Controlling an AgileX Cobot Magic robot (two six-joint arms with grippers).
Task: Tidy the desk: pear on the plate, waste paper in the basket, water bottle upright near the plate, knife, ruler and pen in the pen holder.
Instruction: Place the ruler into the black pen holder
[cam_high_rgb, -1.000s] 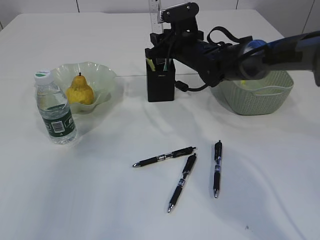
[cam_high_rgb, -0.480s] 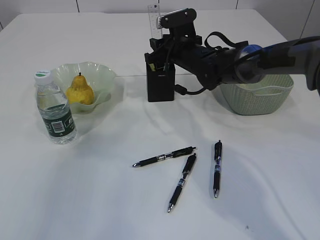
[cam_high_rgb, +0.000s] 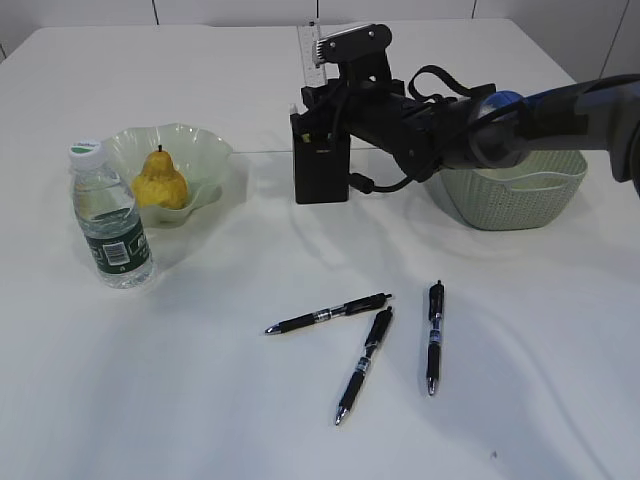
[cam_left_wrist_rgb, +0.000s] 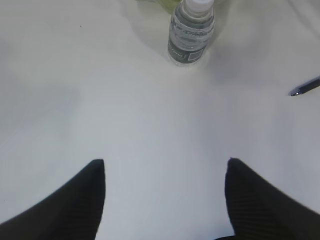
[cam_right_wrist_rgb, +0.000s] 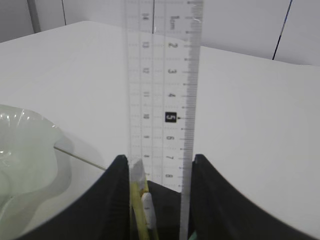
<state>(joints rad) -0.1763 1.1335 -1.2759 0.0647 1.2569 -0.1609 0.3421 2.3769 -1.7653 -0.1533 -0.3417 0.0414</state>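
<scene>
We see the water bottle (cam_high_rgb: 110, 217) upright beside the plate (cam_high_rgb: 205, 160) holding the pear (cam_high_rgb: 160, 180). Our left gripper (cam_left_wrist_rgb: 165, 167) hangs spread, empty. Our right gripper (cam_right_wrist_rgb: 157, 165) clamps the ruler (cam_right_wrist_rgb: 162, 85) upright in the pen holder (cam_high_rgb: 321, 170); three pens (cam_high_rgb: 365, 345) lie loose.

White table (cam_high_rgb: 200, 400), pale panelled wall (cam_right_wrist_rgb: 240, 25) behind

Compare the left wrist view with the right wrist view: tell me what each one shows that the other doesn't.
Only the left wrist view shows the upright bottle, a pen tip, and the left gripper open over bare table. Only the right wrist view shows the clear ruler upright between the right gripper's fingers, the holder below, and the plate's edge. Both share the white table.
</scene>
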